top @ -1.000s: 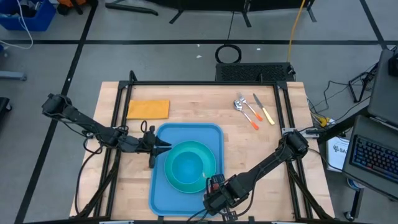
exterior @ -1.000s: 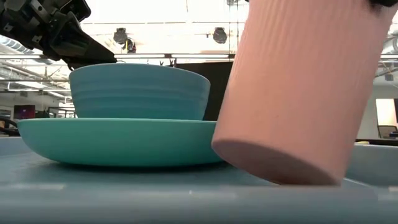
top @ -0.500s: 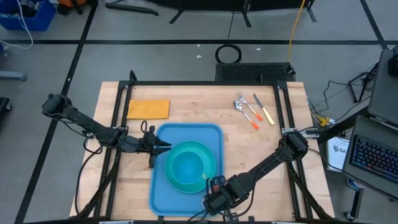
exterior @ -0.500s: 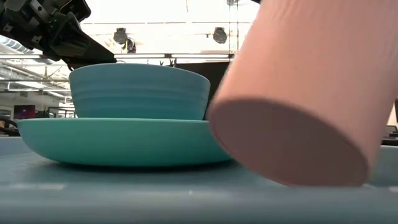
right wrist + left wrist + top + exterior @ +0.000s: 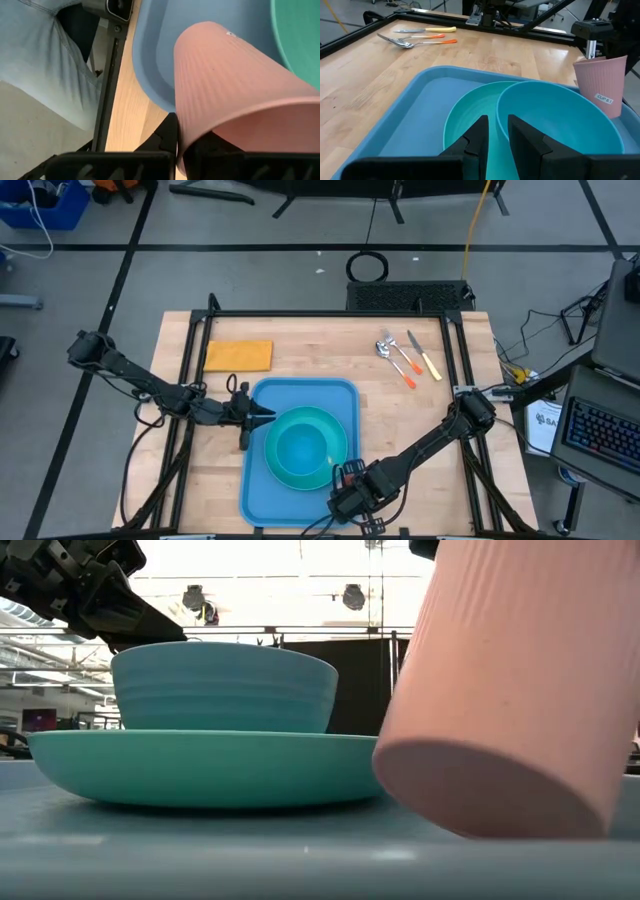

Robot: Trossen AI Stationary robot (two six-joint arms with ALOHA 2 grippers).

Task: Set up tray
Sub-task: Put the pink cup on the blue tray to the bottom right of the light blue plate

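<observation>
The light-blue tray (image 5: 290, 395) lies on the wooden table. On it sits a turquoise plate (image 5: 336, 430) with a blue bowl (image 5: 300, 450) standing in it. My left gripper (image 5: 268, 417) hovers open with a narrow gap above the plate's left edge, its fingers (image 5: 479, 135) pointing at the bowl (image 5: 560, 115). My right gripper (image 5: 345, 490) is over the tray's near right part, shut on a ribbed pink cup (image 5: 510, 690). The cup (image 5: 600, 82) stands right of the bowl. My right gripper (image 5: 182, 140) holds the pink cup at its rim (image 5: 184, 120), coming from above; one finger (image 5: 169, 132) lies against the outer wall, and the other seems to sit inside the mouth. The cup is tilted, its base (image 5: 490, 785) low over the tray floor; whether it touches, I cannot tell.
An orange-yellow napkin (image 5: 238, 356) lies at the far left of the table. A spoon, fork and knife (image 5: 408, 358) lie at the far right. Black frame rails (image 5: 330, 314) border the table. A person's jeans (image 5: 45, 60) show beyond the near edge.
My right gripper has tipped the pink cup so that its base turns more toward the near edge, and has carried it slightly toward the table's right, away from the plate. The left gripper, bowl and plate have stayed still.
</observation>
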